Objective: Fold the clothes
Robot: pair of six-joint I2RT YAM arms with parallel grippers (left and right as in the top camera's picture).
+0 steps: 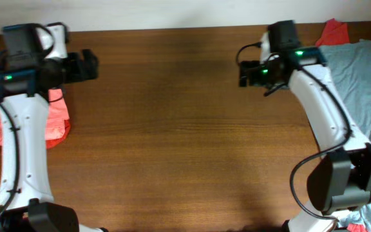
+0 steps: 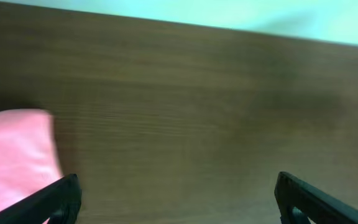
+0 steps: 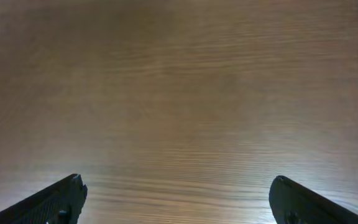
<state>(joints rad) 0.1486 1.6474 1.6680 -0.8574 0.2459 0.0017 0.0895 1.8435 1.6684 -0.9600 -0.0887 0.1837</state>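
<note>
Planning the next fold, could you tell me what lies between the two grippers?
Only bare wooden table lies between the left gripper and the right gripper, as the overhead view shows.

Two arms: left arm (image 1: 24,148), right arm (image 1: 324,113). Garments in three colours: pink, red, blue.

No readable text, labels, brand names, numbers or signs appear anywhere in any of the three camera views.

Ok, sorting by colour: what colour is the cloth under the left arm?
Pinkish-red cloth, clearest in the overhead view.
</note>
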